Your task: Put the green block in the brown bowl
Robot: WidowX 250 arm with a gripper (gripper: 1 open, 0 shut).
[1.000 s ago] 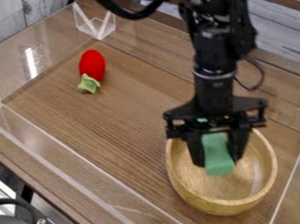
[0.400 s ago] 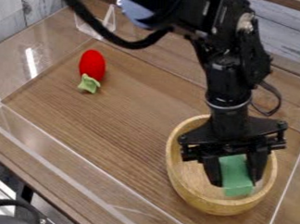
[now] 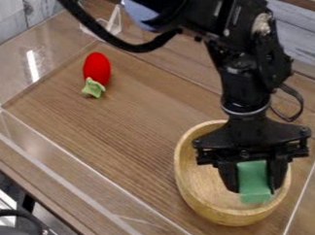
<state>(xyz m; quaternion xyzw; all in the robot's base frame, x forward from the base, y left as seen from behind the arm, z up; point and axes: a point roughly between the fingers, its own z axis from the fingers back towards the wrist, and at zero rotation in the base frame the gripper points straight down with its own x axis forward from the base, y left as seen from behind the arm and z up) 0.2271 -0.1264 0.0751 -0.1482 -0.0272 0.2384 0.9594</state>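
In the single camera view, the black robot arm (image 3: 247, 64) is reaching down from the top of the picture, and its end effector (image 3: 258, 178) is hanging inside the brown bowl (image 3: 200, 196), pointing steeply downward. The dark fingers (image 3: 233, 173) are standing on either side of the green block (image 3: 258, 180) and are pressing against its long faces, so the end effector is gripping the block rather than standing free of it. The green block is sitting upright between the fingers, tilted slightly, with its lower end down within the bowl's hollow toward the right side; whether that end is touching the bowl's floor cannot be told. The brown bowl is resting on the wooden worktop (image 3: 108, 127) near the lower right corner, close to the clear plastic wall (image 3: 67, 160) that is running along the front edge. A red strawberry toy (image 3: 96, 71) with a green leaf is lying on the worktop at the upper left, well apart from the bowl and the arm. Another clear panel is standing along the far left side of the worktop.
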